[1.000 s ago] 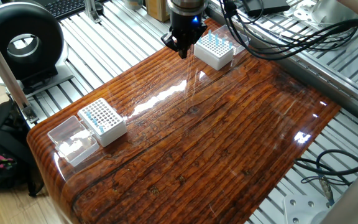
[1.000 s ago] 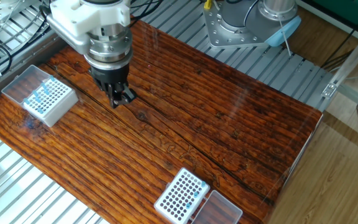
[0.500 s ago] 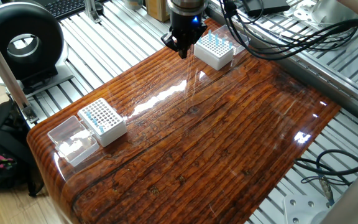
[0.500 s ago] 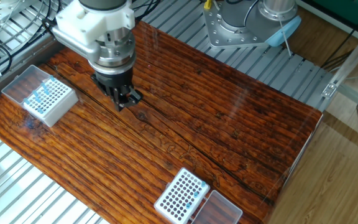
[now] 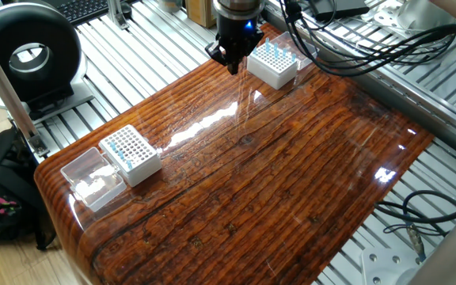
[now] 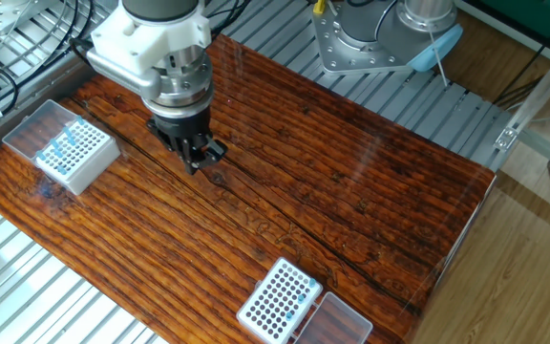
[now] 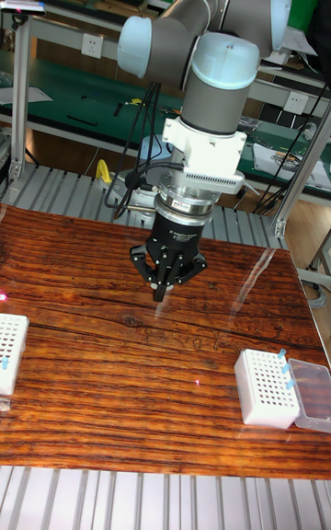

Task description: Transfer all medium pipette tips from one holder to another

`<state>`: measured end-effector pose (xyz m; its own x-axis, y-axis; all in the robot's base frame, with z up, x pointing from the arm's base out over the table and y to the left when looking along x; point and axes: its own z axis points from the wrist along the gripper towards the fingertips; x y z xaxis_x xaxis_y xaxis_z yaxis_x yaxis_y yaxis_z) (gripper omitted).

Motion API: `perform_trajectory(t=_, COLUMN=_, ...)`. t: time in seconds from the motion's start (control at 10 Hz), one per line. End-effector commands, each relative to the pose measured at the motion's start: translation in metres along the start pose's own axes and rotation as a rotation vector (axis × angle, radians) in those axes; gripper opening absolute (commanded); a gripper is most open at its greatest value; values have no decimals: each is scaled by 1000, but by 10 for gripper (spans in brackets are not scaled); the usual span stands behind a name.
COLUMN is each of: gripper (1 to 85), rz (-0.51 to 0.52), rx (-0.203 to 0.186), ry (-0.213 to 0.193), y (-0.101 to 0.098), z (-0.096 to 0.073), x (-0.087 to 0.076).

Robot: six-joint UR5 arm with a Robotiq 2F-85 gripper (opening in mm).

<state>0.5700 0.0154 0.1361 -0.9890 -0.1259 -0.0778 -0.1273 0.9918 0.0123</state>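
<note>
We see the medium pipette tips (image 6: 58,151) as slender light-blue-topped points, clustered in the white perforated holder (image 6: 76,156) at the table's (image 6: 351,182) edge. The gripper (image 6: 197,161) has shifted away from that holder since a second ago. Its dark fingers sit closed together; whether they pinch a tip, we cannot tell. The wood is glossy and streaked.

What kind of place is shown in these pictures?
Probably a robotics lab: a robot arm with its gripper over a wooden table on aluminium framing, white pipette tip boxes, loose cables.
</note>
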Motion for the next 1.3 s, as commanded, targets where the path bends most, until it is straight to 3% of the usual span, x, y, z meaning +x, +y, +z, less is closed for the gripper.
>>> perform_trajectory(t=0.0, gripper=13, rz=-9, rx=-28, ry=-3, y=6, z=-1, x=-1)
perform_trajectory(t=0.2, gripper=13, rz=-26, rx=-11, ry=-1, y=2, z=-1, x=0)
perform_trajectory(t=0.4, gripper=37, rz=-73, rx=71, ry=-1, y=-19, z=-1, x=-1)
perform_trajectory(t=0.5, gripper=37, rz=-77, rx=69, ry=-3, y=-19, z=-1, x=-2)
perform_trajectory(t=0.6, gripper=57, rz=18, rx=-7, ry=3, y=1, z=-1, x=1)
perform_trajectory(t=0.7, gripper=77, rz=-26, rx=-45, ry=33, y=11, z=-1, x=9)
perform_trajectory(t=1.0, gripper=73, rz=-16, rx=-61, ry=45, y=15, z=-2, x=12)
perform_trajectory(t=1.1, gripper=110, rz=-48, rx=-43, ry=58, y=9, z=-1, x=15)
perform_trajectory(t=1.2, gripper=270, rz=-91, rx=-91, ry=40, y=9, z=6, x=2)
